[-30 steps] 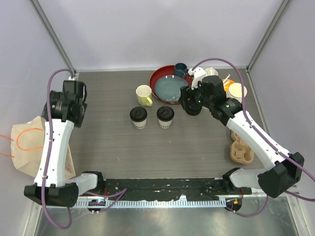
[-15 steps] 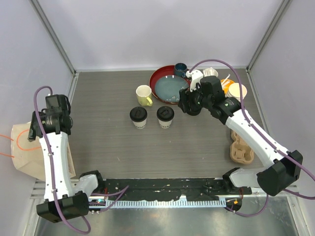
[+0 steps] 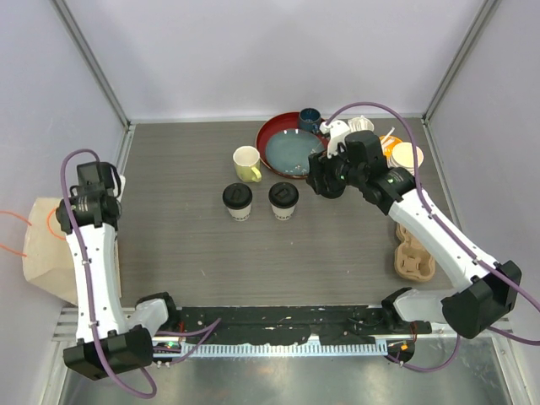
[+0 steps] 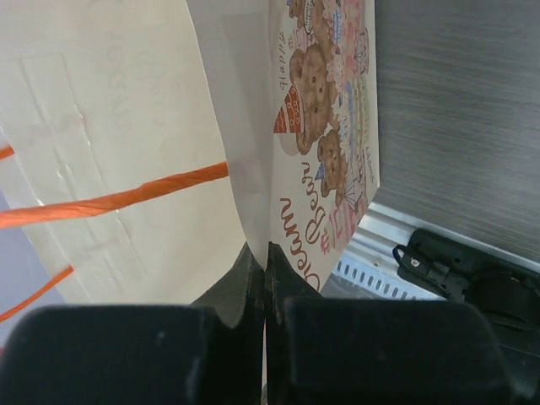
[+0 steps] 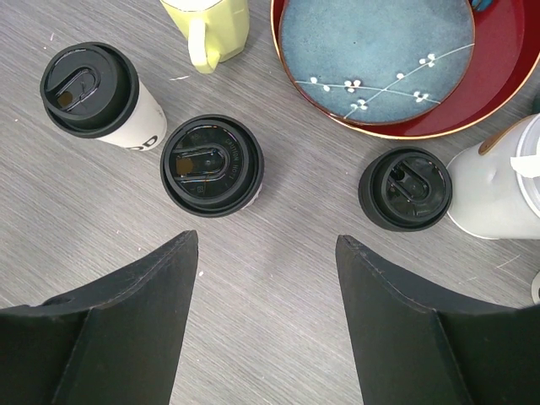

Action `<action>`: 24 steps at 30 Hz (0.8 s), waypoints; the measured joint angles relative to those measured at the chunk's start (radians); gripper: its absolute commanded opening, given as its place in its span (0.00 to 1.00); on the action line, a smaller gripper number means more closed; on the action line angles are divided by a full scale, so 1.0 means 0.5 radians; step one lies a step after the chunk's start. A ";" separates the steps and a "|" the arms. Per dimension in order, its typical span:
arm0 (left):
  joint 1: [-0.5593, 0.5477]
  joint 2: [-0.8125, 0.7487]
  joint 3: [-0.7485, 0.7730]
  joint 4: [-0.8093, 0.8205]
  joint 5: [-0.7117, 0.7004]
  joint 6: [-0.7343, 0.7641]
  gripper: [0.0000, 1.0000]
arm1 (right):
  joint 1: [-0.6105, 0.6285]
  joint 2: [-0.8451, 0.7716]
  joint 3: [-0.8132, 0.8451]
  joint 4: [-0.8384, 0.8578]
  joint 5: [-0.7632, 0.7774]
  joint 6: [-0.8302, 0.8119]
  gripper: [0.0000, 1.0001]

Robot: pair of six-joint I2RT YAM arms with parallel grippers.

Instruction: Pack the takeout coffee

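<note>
Your left gripper (image 4: 265, 263) pinches the paper bag (image 4: 126, 126) at its rim, probably to open it; your right gripper (image 5: 266, 245) hangs spread over the takeout cups (image 5: 211, 165).

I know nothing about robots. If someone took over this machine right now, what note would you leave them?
Left pincer: shut on the edge of the paper bag, which is at the table's left side.
Right pincer: open and holding nothing. It hovers over the table close to the second coffee cup.
Cups: the first coffee cup and the second stand side by side mid-table, lids on.
Done: the bag is gripped.
Left: both cups need packing; neither is in the bag yet.
</note>
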 measured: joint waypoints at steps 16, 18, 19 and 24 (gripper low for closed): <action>-0.413 0.461 1.598 -0.042 0.890 0.139 0.00 | 0.000 -0.008 -0.002 0.005 0.018 0.114 0.72; -0.644 0.504 1.798 -0.039 1.049 0.148 0.00 | 0.000 -0.008 -0.002 0.005 0.040 0.139 0.72; -0.729 0.517 1.859 -0.029 1.120 0.151 0.00 | 0.000 -0.008 -0.002 0.005 0.053 0.144 0.72; -1.199 0.541 2.013 -0.027 1.421 0.237 0.00 | 0.000 -0.009 -0.002 0.003 0.211 0.187 0.72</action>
